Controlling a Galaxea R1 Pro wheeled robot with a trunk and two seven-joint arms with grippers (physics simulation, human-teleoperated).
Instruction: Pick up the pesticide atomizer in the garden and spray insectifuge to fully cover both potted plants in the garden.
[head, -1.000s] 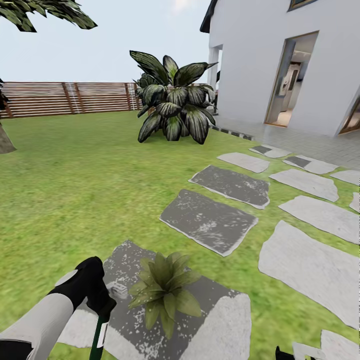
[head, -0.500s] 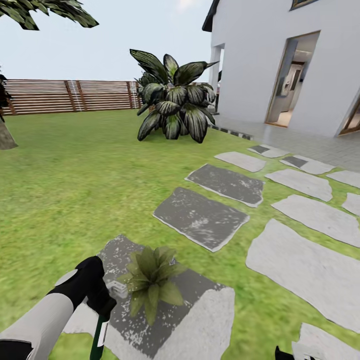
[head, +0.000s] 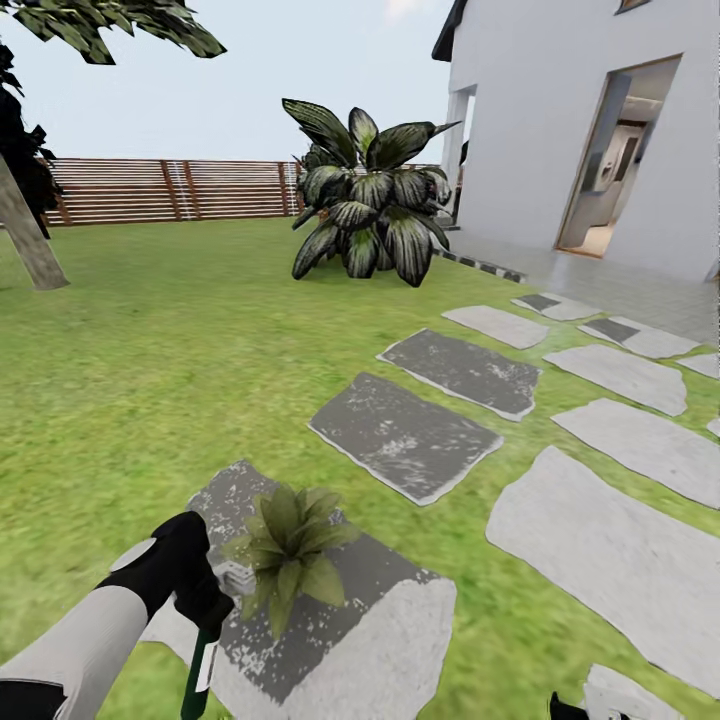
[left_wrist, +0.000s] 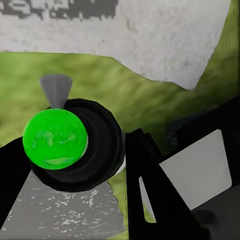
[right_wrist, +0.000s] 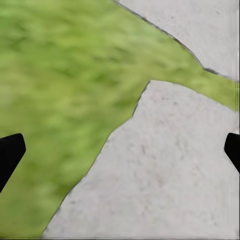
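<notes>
Blotchy grey stepping stone (head: 330, 620) bears a spiky potted plant (head: 288, 553); left tool (head: 205, 625) pinches the round-bodied atomizer (left_wrist: 75, 142).

Left claw (head: 205, 640) low at front-left, apparently clamped on bottle; right claw (right_wrist: 120, 150) fingers spread wide, pointing down.

A big dark broad-leaved bush (head: 368, 205) stands at upper centre. A white house (head: 590, 130) with an open doorway (head: 620, 160) fills the upper right. A tree trunk (head: 28, 235) leans at the left edge.
</notes>
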